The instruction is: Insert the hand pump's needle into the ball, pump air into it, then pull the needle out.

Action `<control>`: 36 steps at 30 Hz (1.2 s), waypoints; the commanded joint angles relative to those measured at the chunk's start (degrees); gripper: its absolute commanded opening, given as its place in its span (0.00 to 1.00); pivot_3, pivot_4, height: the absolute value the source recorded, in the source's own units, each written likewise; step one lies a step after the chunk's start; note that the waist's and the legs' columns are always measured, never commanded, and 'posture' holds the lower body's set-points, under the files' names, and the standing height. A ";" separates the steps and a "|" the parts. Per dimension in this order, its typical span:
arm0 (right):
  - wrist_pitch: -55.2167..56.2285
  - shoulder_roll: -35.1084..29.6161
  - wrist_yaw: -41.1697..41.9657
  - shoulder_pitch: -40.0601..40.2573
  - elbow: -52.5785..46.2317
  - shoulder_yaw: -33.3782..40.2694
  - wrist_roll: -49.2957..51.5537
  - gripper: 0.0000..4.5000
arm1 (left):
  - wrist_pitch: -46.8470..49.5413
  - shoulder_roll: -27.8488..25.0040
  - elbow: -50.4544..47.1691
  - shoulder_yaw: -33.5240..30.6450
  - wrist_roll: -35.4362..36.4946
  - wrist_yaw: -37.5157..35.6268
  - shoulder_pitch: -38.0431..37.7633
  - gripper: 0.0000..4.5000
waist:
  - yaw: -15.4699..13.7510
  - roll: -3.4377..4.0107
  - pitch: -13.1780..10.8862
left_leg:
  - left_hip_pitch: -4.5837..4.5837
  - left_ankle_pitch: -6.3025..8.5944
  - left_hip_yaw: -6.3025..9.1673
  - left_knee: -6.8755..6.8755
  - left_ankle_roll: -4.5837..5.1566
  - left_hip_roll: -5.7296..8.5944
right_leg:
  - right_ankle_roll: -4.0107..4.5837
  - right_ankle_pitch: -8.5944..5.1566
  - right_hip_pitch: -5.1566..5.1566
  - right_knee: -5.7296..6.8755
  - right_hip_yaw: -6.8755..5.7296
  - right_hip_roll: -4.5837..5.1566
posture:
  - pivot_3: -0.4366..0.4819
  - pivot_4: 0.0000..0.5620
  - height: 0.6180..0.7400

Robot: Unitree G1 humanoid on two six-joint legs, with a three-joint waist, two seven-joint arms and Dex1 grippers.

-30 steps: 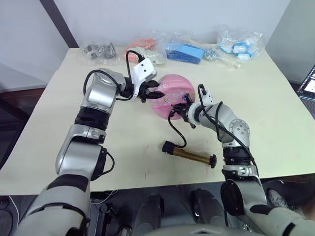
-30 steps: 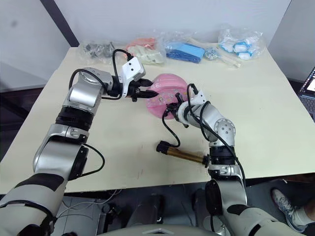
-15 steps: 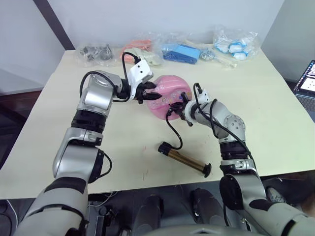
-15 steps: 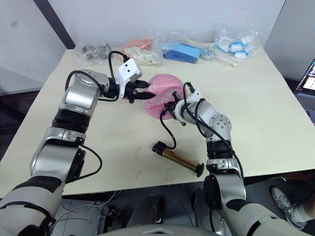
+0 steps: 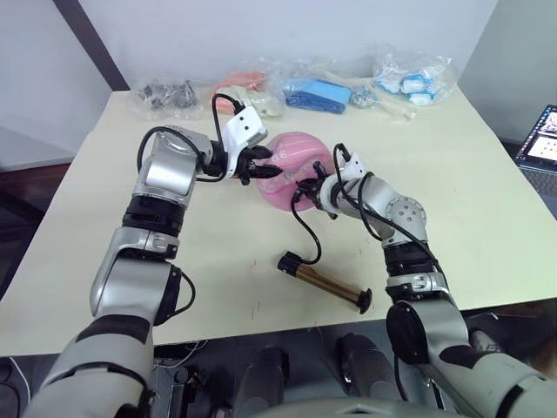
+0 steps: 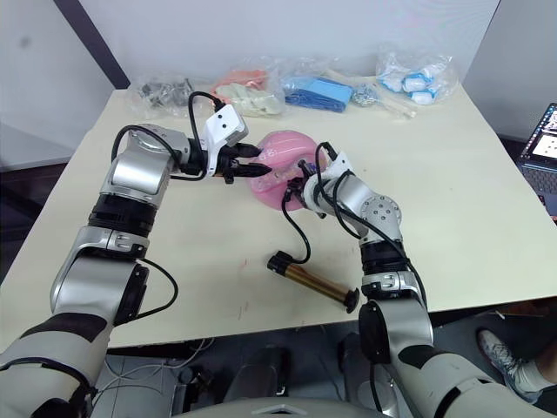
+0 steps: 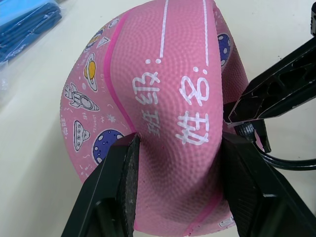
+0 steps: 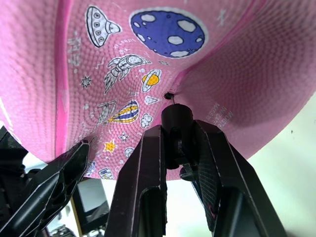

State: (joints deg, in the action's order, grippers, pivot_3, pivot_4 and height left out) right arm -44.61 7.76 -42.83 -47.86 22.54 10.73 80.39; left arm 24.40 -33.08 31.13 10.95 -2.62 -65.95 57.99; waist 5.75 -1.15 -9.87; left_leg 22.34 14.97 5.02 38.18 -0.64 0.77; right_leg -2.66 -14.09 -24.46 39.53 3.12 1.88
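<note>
The pink ball (image 5: 298,157) rests on the table, dented and printed with rockets and planets. My left gripper (image 5: 264,167) is shut on it from the left, a finger (image 7: 117,183) pressing each side. My right gripper (image 5: 313,186) is at the ball's right side, shut on the black fitting (image 8: 176,121) of the needle. The needle's tip meets the small dark valve hole (image 8: 169,95). The black hose (image 5: 306,237) loops down to the hand pump (image 5: 325,281), which lies on the table near the front edge, its T-handle (image 5: 364,300) pointing right.
Several clear plastic bags of parts line the table's far edge: dark pieces (image 5: 170,91), orange and white items (image 5: 252,85), blue items (image 5: 315,91), white and blue items (image 5: 411,77). A laptop (image 5: 540,144) shows at the right. Bare tabletop (image 5: 487,209) lies to the right.
The camera has shifted a little. My right gripper has edged in toward the ball with the needle fitting. My left gripper keeps its hold on the ball.
</note>
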 commanded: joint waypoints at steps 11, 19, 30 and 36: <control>-2.13 1.49 9.11 -4.06 2.59 -1.93 -14.82 0.07 | 0.24 1.01 3.53 2.11 0.24 -3.15 -1.12 0.53 | 0.08 0.00 0.01 | -0.57 0.01 -0.05 -0.22 0.01 -0.04 | 0.00 -0.02 0.43 -0.10 0.17 -0.06 | 0.48 0.27 1.00; -5.51 1.79 11.38 -4.88 2.78 0.28 -18.32 0.07 | -2.24 1.21 7.25 2.46 -0.52 -3.13 -0.72 0.53 | 0.10 0.02 0.07 | -0.60 0.01 -0.01 -0.24 0.01 -0.05 | 0.00 -0.02 0.46 -0.11 0.18 -0.06 | 0.48 0.27 1.00; -8.59 1.46 16.31 -5.82 3.33 0.67 -26.09 0.07 | -2.79 1.21 8.27 2.95 -0.58 -5.02 -0.65 0.53 | 0.11 0.08 0.16 | -0.66 0.01 -0.02 -0.31 0.01 -0.05 | -0.01 -0.02 0.50 -0.15 0.19 -0.06 | 0.48 0.27 1.00; -7.44 2.53 18.02 -6.64 4.46 3.63 -26.58 0.07 | -1.51 1.04 8.03 3.18 -0.36 -6.25 -0.76 0.53 | 0.11 0.08 0.16 | -0.67 0.01 -0.01 -0.34 0.01 -0.05 | -0.01 -0.02 0.51 -0.16 0.19 -0.06 | 0.48 0.27 1.00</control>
State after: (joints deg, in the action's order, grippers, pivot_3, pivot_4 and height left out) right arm -54.25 7.80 -25.20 -52.30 26.03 13.04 55.19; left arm 21.27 -33.04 38.29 10.71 -2.79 -67.38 59.46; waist 5.86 -1.07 -9.71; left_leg 21.66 14.98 5.01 37.84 -0.63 0.72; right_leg -2.67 -14.11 -23.95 39.37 3.32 1.81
